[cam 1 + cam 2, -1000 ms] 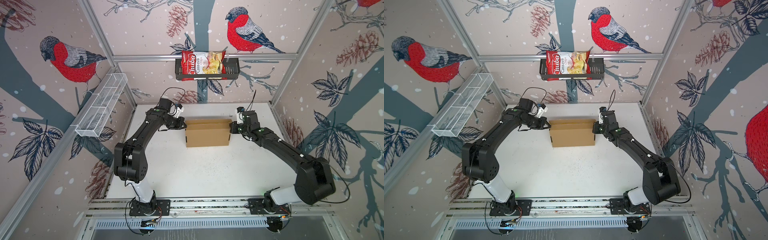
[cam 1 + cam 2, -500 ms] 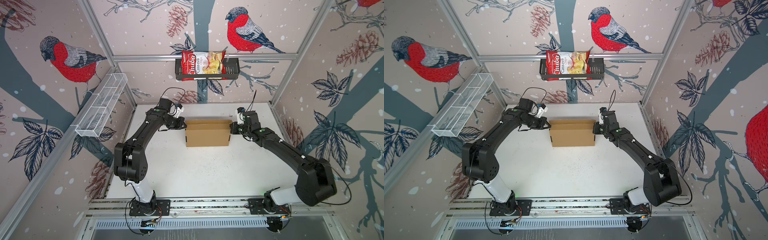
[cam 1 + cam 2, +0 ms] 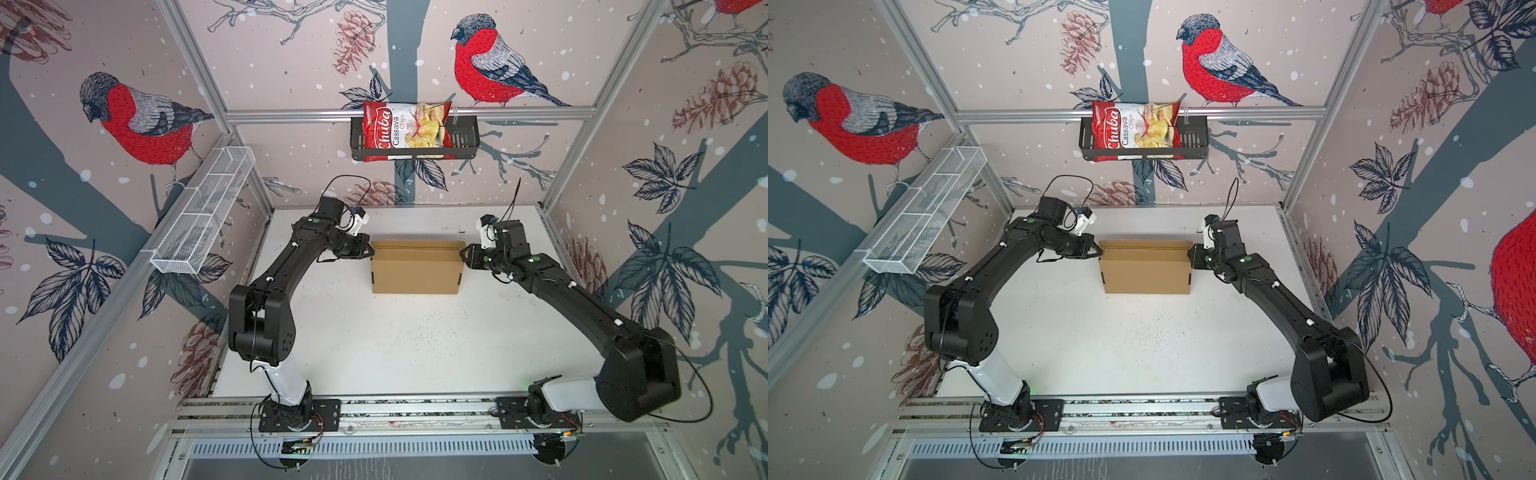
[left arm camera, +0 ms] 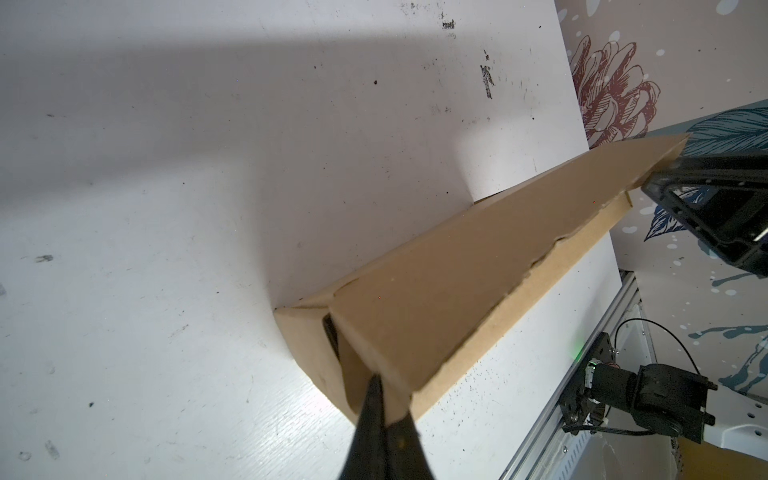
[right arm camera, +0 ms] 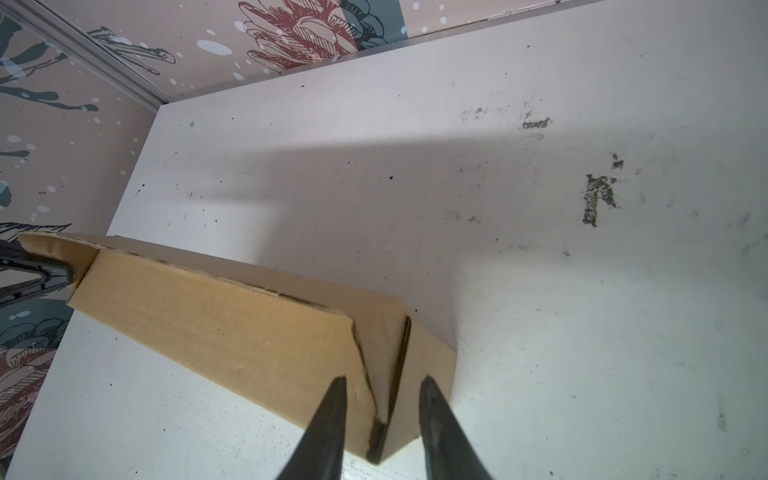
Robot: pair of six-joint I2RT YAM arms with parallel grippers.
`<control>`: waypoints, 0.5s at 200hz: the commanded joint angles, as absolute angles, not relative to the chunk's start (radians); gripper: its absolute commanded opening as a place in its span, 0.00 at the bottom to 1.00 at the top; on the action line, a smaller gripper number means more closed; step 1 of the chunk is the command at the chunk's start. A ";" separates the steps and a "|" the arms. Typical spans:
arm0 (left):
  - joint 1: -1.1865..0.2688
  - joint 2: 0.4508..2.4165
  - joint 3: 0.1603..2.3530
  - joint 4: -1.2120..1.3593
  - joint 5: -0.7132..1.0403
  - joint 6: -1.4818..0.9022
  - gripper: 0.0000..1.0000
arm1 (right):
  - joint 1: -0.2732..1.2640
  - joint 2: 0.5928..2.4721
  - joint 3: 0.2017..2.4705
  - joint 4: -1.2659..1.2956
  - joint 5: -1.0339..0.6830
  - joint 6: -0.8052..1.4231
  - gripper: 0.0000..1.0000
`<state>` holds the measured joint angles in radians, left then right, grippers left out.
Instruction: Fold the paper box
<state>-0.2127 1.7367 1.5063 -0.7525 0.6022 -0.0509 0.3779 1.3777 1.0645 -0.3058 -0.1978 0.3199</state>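
The left gripper (image 4: 376,388) pinches the far-left corner of the paper box (image 3: 415,270); the right gripper (image 5: 384,380), jaws partly apart, straddles its far-right corner. Let go of the right end and back the right gripper away, while the left keeps its hold.

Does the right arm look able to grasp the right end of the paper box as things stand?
Probably yes: the right end effector is open, with the end corner of the paper box between its fingers, and nothing stands in the way.
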 commanded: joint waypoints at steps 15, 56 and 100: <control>-0.212 1.746 1.508 -0.809 0.582 -0.040 0.03 | 0.363 1.353 1.081 -0.323 -0.236 0.335 0.39; -0.212 1.748 1.508 -0.809 0.584 -0.037 0.03 | 0.329 1.306 1.076 -0.267 -0.298 0.403 0.50; -0.212 1.746 1.499 -0.807 0.586 -0.034 0.03 | 0.294 1.343 1.063 -0.188 -0.348 0.621 0.59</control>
<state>-0.2127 1.7405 1.5078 -0.7479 0.6022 -0.0460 0.2897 1.3125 1.0477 -0.2436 -0.2955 0.4881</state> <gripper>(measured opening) 0.049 0.576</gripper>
